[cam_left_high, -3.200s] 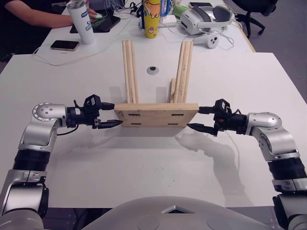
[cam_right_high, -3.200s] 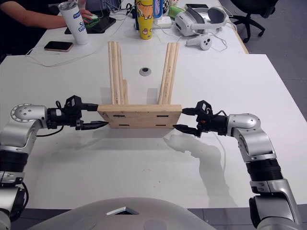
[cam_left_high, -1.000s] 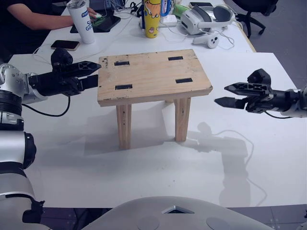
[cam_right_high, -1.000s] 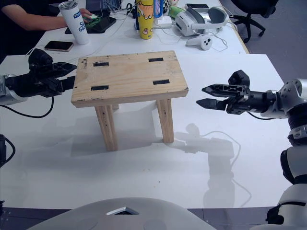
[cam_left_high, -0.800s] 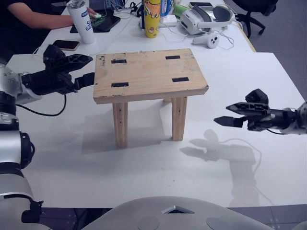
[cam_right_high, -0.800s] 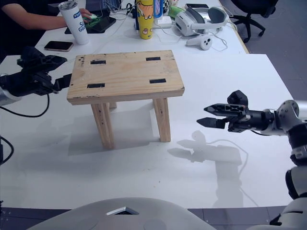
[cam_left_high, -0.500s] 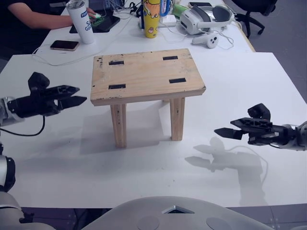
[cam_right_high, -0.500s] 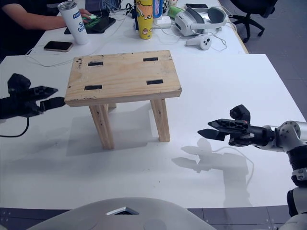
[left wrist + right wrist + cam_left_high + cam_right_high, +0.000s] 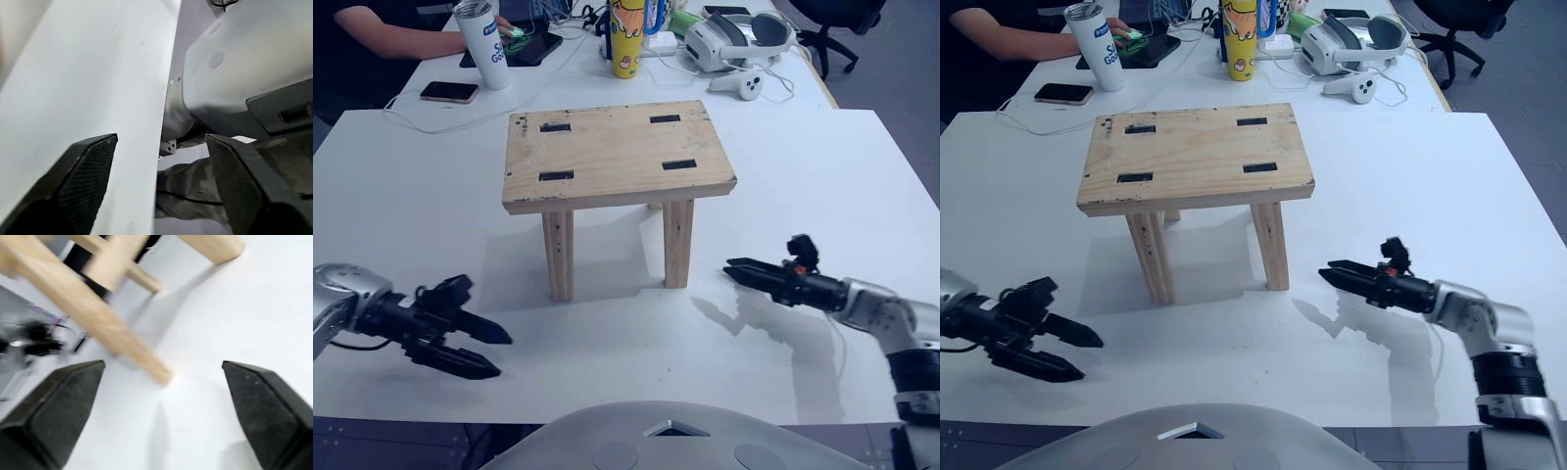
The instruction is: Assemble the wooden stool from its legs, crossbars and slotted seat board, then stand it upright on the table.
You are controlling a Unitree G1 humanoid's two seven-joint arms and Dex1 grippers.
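Observation:
The wooden stool stands upright on the white table (image 9: 822,176), its slotted seat board (image 9: 617,152) level on top. Its front legs (image 9: 558,257) rest on the tabletop. My left gripper (image 9: 502,357) is low near the table's front left edge, well clear of the stool, open and holding nothing. My right gripper (image 9: 732,268) hovers just above the table to the right of the right front leg (image 9: 677,245), open and apart from it. In the right wrist view the spread fingers (image 9: 54,406) frame a stool leg (image 9: 107,328) and a crossbar (image 9: 122,264).
On the table behind stand a white tumbler (image 9: 489,44), a yellow cup (image 9: 625,39), a phone (image 9: 448,91), a headset (image 9: 739,34) and a controller (image 9: 744,86). The left wrist view looks along the table's front edge (image 9: 166,88).
The stool went from lying on its side between both grippers to standing upright. Both grippers let go, then moved back toward the table's near side.

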